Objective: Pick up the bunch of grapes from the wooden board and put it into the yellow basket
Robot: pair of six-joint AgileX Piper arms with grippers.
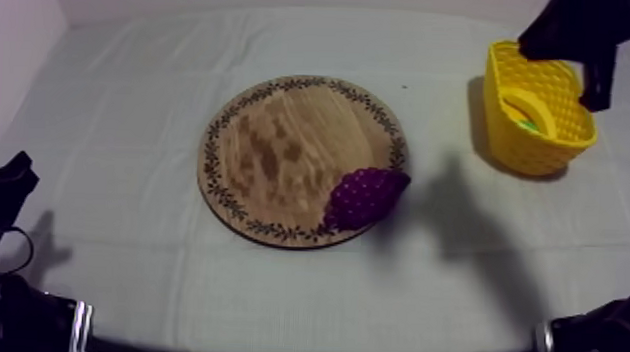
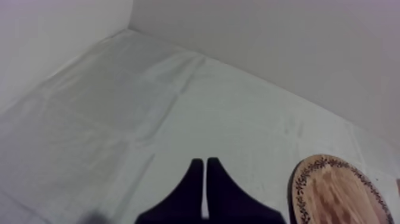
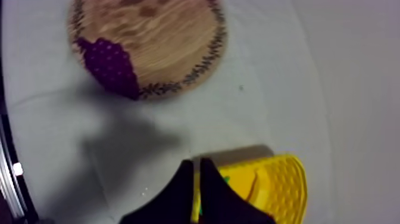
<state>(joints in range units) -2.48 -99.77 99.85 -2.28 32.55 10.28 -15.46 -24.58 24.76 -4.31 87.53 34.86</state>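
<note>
Both closed empty: left end effector (image 2: 205,163) is parked aside; right end effector (image 3: 196,163) is held over the yellow basket (image 1: 540,146), bunch of grapes (image 1: 366,196) untouched on wooden board (image 1: 270,156).

A: The board (image 1: 280,152) looked like pale grained wood, matt — its rim pattern was darker. And the cloth (image 1: 121,101)?
B: Matt fabric, creased. The basket (image 1: 528,145) looked like moulded plastic with a dimpled wall; the grapes (image 1: 366,197) were bumpy and faintly glossy.
</note>
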